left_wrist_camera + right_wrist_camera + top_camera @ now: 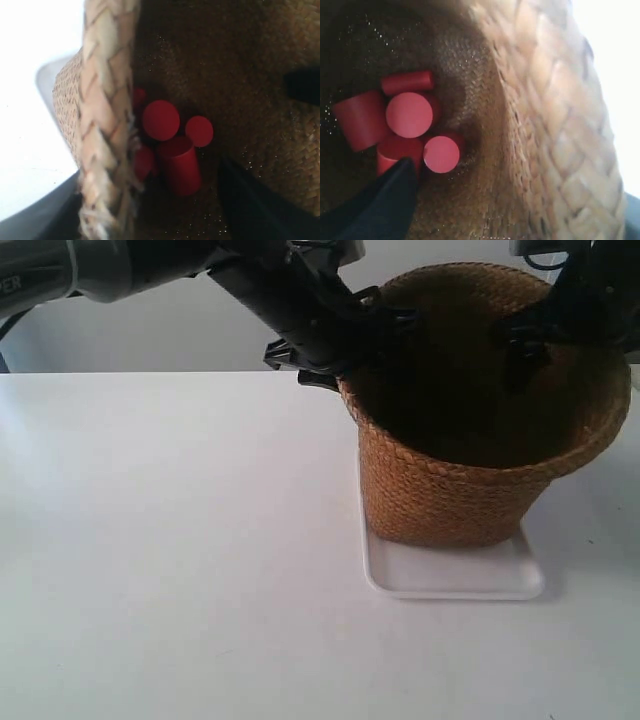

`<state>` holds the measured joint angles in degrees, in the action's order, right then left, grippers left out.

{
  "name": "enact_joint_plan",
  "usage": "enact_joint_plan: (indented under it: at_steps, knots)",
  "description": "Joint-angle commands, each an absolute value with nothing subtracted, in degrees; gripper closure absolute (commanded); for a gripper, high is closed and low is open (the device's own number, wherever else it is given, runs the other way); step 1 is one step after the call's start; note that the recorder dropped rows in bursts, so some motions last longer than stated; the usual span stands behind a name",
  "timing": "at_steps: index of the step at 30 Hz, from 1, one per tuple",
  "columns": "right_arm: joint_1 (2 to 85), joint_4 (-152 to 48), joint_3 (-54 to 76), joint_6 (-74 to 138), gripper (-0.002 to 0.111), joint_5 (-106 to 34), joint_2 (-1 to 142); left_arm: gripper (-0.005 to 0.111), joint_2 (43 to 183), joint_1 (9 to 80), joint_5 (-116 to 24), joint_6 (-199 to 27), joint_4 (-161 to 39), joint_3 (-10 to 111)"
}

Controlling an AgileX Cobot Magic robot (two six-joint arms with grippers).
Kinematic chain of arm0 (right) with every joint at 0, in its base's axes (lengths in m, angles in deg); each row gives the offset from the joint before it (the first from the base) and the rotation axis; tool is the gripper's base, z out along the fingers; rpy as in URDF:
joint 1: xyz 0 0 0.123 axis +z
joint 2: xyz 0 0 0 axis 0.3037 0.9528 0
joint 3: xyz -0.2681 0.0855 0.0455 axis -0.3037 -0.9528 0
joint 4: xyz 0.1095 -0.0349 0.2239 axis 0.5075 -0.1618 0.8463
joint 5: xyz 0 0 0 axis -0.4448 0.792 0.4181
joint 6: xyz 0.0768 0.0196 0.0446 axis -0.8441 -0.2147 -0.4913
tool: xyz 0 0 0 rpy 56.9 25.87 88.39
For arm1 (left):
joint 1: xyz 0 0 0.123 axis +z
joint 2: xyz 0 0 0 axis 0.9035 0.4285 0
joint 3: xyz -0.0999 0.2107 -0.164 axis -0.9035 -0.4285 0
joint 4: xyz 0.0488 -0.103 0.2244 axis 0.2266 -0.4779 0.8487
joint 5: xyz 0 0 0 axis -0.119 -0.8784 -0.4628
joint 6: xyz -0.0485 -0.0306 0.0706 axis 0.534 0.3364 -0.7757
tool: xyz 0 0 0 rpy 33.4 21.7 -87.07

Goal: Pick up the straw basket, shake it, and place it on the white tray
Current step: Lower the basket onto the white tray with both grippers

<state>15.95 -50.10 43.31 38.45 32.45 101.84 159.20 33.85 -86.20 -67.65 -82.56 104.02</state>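
The straw basket (450, 490) stands upright with its base on the white tray (450, 578). The arm at the exterior view's left has its gripper (345, 350) at the near-left rim. The other arm's gripper (525, 340) hangs over the far-right rim. In the left wrist view the braided rim (107, 100) runs between the left gripper's (150, 195) spread fingers, and the inner finger (250, 200) stands well clear of the wall. In the right wrist view the rim (555, 125) sits inside the open right gripper (520, 185), whose inner finger (375, 200) is away from the weave.
Several red cylinders (160, 120) (409, 115) lie on the basket's dark floor. The white table (170, 570) stretches to the left and front of the tray. A pale wall rises behind the table's far edge.
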Motion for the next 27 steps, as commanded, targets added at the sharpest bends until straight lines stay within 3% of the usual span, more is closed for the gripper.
enact_joint_plan:
  at_steps: [1, 27]
  knots:
    - [15.99, -50.19, 43.12, 38.61, 0.038, 31.62, 101.35, 0.039, 158.23, 33.62, -88.60, -68.36, -84.16, 105.39]
    - [15.99, -54.48, 43.12, 38.52, 0.038, 30.01, 101.35, 0.039, 157.64, 33.62, -92.76, -68.43, -75.60, 108.94]
